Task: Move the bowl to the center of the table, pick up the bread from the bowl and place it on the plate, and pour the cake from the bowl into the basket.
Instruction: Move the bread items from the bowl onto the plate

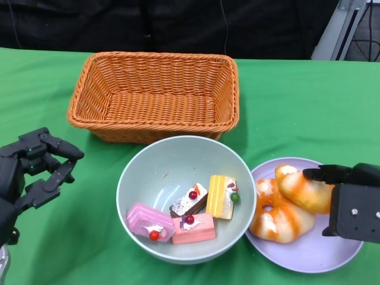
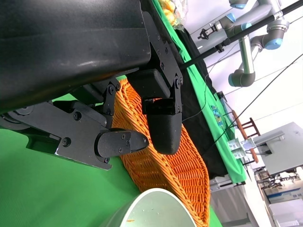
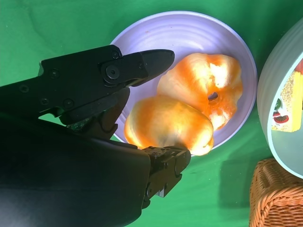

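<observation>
Right robot hand [image 3: 156,109] reaches for bread [image 3: 168,125] over the plate [image 3: 189,33]; left robot hand [image 1: 35,169] closed; no writing readable.

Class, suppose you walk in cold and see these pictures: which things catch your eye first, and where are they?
The pale bowl in the middle stands out, holding bright cake slices. Behind it sits an orange wicker basket with nothing visible inside. To the right, two glossy orange breads lie on a lilac plate, with the right hand at the back one and the left hand hovering closed on the other side.
</observation>
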`<state>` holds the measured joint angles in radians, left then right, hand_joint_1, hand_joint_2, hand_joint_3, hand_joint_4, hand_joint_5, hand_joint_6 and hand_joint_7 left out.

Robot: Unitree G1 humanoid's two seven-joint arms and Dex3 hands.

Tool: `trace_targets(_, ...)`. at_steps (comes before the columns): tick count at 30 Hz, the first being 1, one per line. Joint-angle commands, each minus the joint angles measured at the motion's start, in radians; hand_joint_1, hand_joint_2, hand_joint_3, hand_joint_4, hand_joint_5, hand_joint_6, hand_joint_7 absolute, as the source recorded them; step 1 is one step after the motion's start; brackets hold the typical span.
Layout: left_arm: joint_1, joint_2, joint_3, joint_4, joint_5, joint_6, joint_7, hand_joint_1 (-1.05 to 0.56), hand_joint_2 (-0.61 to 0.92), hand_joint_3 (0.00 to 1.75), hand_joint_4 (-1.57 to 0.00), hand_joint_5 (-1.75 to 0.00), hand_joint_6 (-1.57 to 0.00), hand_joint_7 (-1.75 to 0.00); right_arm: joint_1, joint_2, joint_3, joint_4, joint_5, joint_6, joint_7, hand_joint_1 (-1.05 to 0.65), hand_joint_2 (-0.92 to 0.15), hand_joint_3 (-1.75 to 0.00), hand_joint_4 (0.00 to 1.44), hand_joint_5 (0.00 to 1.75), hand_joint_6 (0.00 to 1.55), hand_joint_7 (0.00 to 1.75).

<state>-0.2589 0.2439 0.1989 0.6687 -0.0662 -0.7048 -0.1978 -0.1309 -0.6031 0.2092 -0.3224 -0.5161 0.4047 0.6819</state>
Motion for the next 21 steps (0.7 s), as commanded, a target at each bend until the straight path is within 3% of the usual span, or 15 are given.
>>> trace_targets(1, 0.003, 0.023, 0.008, 0.001, -0.003, -0.005, 0.004, -0.10, 0.83, 0.47, -0.80, -1.47, -0.83, -1.03, 0.010, -0.035, 0.001, -0.012, -0.013, -0.010, 0.000, -0.58, -0.92, -0.09, 0.96, 0.07, 0.32, 0.05)
trace_targets(21, -0.001, 0.023, 0.006, 0.008, 0.001, -0.008, 0.003, -0.10, 0.83, 0.48, -0.80, -1.48, -0.84, -1.02, 0.029, -0.140, -0.026, -0.247, -0.091, 0.055, 0.117, -0.64, -0.92, -0.11, 0.94, 0.02, 0.45, 0.03)
